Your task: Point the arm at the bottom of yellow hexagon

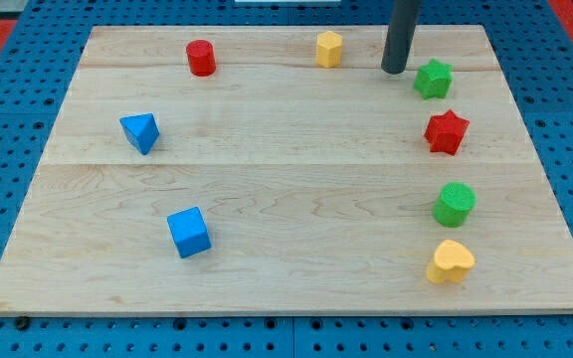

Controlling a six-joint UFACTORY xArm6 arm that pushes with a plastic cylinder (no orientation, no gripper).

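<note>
Tip [394,71]: lower end of the dark rod, resting on the wooden board [286,199] near the view's top, right of centre.
Pincer: none fitted — only a plain rod, so nothing to stand apart, together or clamped.
Yellow hexagon [329,48]: near the board's top edge, to the view's left of the tip and slightly higher; near but clearly apart, no contact.
Target spot: bare wood just below the yellow hexagon, on its side toward the view's bottom; currently unoccupied.
Green star [433,79]: just beside the tip on the view's right, a small gap showing between them.
Red star [447,132]: below the green star, at the board's right.
Green cylinder [455,204]: lower still on the right side.
Yellow heart [451,262]: lowest of the right-hand column, near the bottom edge.
Red cylinder [201,57]: top left region, well apart from the tip.
Blue triangular block [140,132]: left side, mid height.
Blue cube [188,232]: lower left.
Judged progress: approach unfinished — tip stands off to the right, not yet beneath the hexagon.
Judged next move: short slide toward the view's left, keeping below the hexagon so as not to nudge it.
Judged risk: brushing the green star at departure, given its closeness.
</note>
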